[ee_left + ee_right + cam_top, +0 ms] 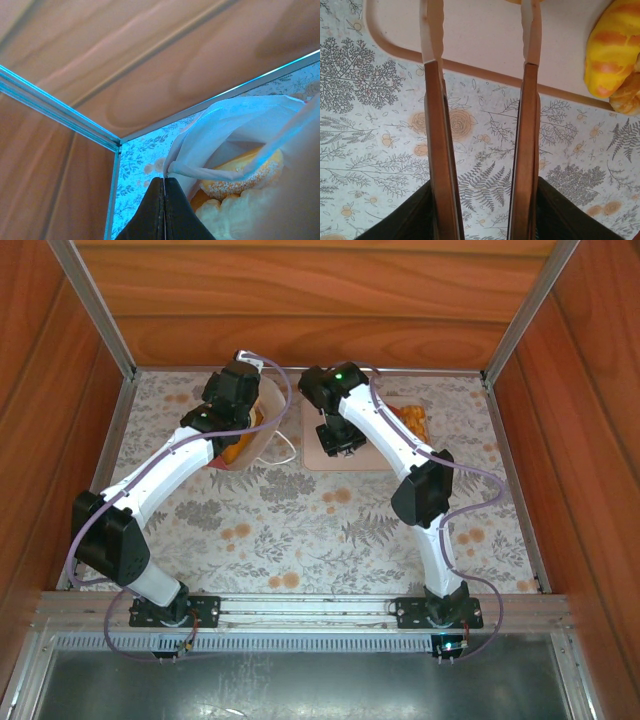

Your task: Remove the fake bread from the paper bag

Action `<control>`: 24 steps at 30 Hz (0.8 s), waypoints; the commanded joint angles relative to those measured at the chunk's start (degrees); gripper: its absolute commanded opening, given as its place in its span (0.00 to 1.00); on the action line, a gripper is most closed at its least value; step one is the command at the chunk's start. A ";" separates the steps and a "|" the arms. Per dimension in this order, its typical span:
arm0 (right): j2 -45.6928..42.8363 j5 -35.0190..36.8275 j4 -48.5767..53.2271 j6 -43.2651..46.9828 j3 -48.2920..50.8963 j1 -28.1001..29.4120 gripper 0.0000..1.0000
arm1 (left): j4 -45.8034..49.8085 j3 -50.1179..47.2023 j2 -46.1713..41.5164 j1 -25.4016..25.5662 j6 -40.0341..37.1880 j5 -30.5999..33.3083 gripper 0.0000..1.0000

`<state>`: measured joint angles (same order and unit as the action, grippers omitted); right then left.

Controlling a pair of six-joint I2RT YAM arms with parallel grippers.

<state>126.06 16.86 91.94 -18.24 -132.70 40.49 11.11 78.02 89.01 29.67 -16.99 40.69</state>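
Rim of paper bag [235,120] is pinched in closed left hand [164,192]; tongs [437,150] are clamped by right hand [482,202], fake bread [612,50] ahead-right.

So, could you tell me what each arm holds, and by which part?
Left jaws: paper bag, at its rim. Right jaws: tongs, by the brown arms.

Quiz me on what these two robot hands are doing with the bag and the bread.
1. True or false: the left hand pinches the rim of the paper bag.
2. What does the right hand hold? A) tongs B) a bread roll C) a cord handle
3. Fill in: the yellow bread near the tongs' tips lies on the pink ____.
Key: 1 true; 2 A; 3 tray.
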 commanded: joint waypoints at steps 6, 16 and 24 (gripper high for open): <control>-3.22 -1.39 -1.44 -1.50 -1.03 -0.74 0.35 | -2.50 -0.32 -2.74 -0.42 0.55 1.11 0.00; -0.84 -11.98 -11.43 -4.43 -0.51 -2.70 0.25 | -2.94 -1.20 -3.52 -0.83 0.46 1.50 0.00; 3.85 -14.31 -14.06 -5.38 -1.89 -3.61 0.25 | -2.95 -2.06 -4.00 -1.02 0.88 1.41 0.00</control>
<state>127.68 4.56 79.24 -22.22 -133.27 37.39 10.70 76.05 87.18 29.19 -16.86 40.75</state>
